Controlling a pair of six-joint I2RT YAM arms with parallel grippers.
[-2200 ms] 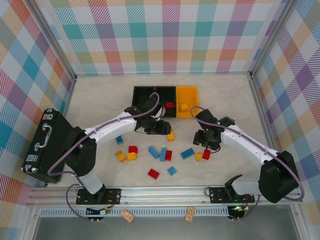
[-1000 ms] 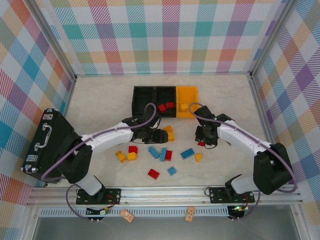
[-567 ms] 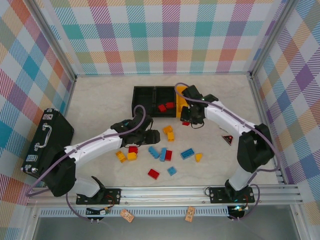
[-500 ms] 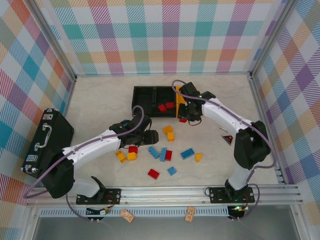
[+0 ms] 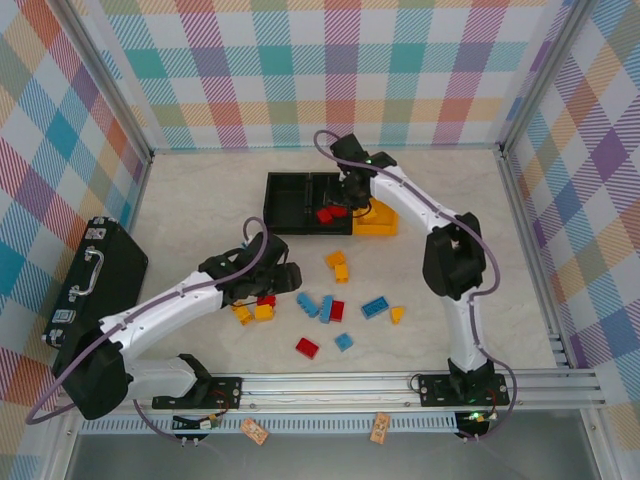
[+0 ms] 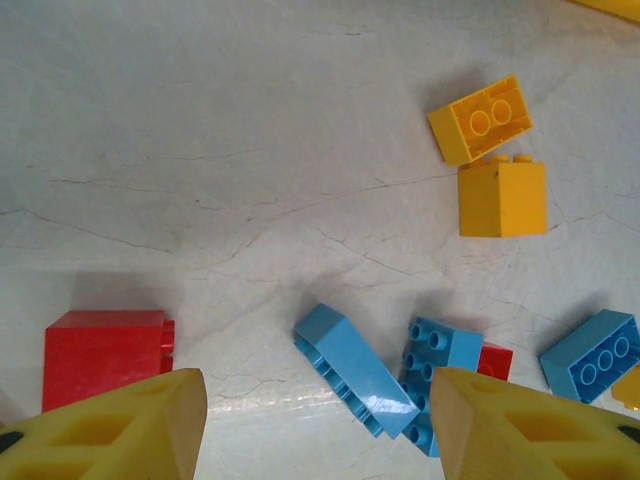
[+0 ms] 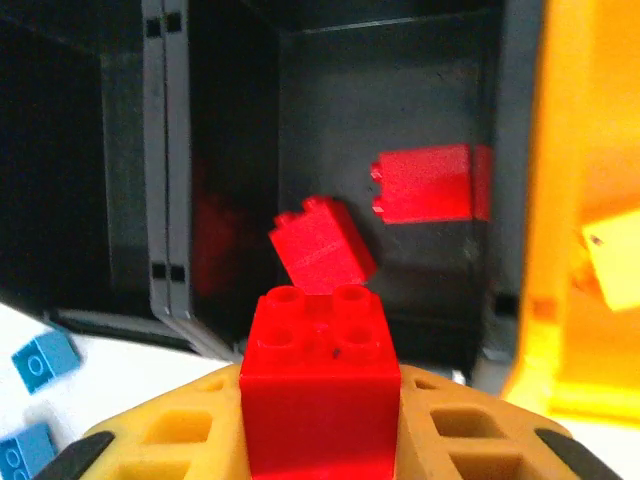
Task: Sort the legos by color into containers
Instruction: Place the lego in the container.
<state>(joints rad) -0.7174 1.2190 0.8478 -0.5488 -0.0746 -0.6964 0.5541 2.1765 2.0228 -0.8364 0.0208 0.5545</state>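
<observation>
Black middle bin [image 7: 400,80] has two red legos on its floor. One [image 7: 322,245] sits tilted near the front wall. The other [image 7: 425,183] lies flat toward the wall shared with the yellow-orange bin [image 7: 560,150]. Top view agrees: both reds are in the centre compartment of the containers [image 5: 290,177].

Yellow-orange bin carries at least one yellow lego [image 7: 612,258], cut off by the frame edge in the right wrist view. From above, the arm covers part of that bin. Left black bin [image 7: 70,130] is in deep shadow, so I can't read its contents.

Right gripper [image 7: 320,400] is clamped on a four-stud red lego [image 7: 318,345], studs up. In the wrist view it lines up with the middle bin and is apart from the two bricks inside.

Left gripper [image 6: 315,392] hangs released over the loose pile on the tabletop [image 6: 250,120], with nothing between its fingers [image 6: 130,430]. Seen in its wrist view:
- A loose red lego [image 6: 105,345] just beside the left finger.
- Two blue legos touching each other, a long one [image 6: 355,370] tipped on its side and a studded one [image 6: 440,360].
- A third blue lego [image 6: 590,355] near the right edge.
- Two yellow legos farther out, one upside down [image 6: 480,118] and one on its side [image 6: 502,195], just beside each other.

Black suitcase [image 5: 95,285] lies at the left edge of the tabletop, well apart from the bins.
</observation>
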